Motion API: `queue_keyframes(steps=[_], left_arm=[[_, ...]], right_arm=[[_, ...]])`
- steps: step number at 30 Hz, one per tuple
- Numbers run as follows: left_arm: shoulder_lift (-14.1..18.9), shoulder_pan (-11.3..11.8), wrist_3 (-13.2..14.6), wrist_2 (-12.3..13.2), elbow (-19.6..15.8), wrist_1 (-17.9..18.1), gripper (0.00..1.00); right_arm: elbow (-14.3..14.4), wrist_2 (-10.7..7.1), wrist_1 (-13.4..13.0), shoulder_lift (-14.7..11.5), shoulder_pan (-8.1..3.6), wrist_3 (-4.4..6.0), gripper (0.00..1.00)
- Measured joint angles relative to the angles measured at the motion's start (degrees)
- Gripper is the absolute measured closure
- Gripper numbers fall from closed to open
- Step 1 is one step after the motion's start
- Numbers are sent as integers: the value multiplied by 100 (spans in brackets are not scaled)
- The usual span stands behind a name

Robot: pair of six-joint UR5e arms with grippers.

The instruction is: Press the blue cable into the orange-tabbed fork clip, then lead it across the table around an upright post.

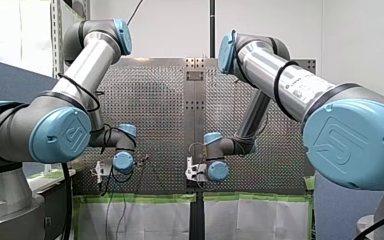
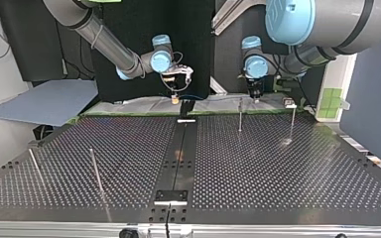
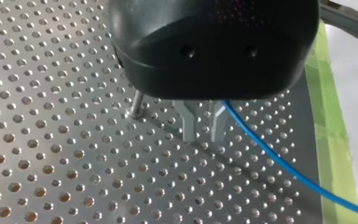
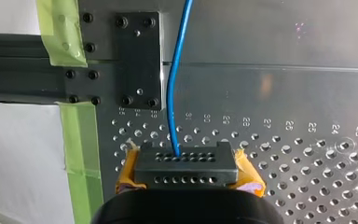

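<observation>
Evidently my right pincer (image 4: 186, 163) is clamped on the black block the blue cable (image 4: 170, 93) runs into, near the tabletop's (image 4: 284, 154) taped edge. My left pincer (image 3: 203, 128) stands narrowly apart, with the cable just beside it. Thin, probably limp and slick, it wants gripping close to the stretch being pressed.

bright even light, glare on table (image 4: 270, 88) — soft shadow beneath fingers (image 3: 189, 125)
</observation>
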Motion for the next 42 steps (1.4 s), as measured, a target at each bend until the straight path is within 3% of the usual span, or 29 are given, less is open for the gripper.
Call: queue_keyframes(steps=[12,23,33,36,38,39,41,42], left_arm=[[-3,53,-51,176,131,191,80],[-9,101,-49,322,476,-86,78],[-10,202,-29,370,759,-362,78],[-10,239,-28,369,774,-366,71],[-10,265,-18,368,776,-361,46],[-10,276,-10,372,777,-360,46],[-10,299,8,411,777,-353,22],[-10,307,14,443,777,-351,22]], right_arm=[[-33,1,21,-1,-108,0,100],[-153,0,20,0,-204,0,100],[-460,-9,116,-1,-285,0,100],[-545,-9,157,-2,-307,0,100],[-578,-9,169,-1,-316,0,100],[-591,-9,174,0,-321,0,100],[-602,-9,178,-1,-330,0,100],[-606,-9,179,-1,-334,-1,100]])
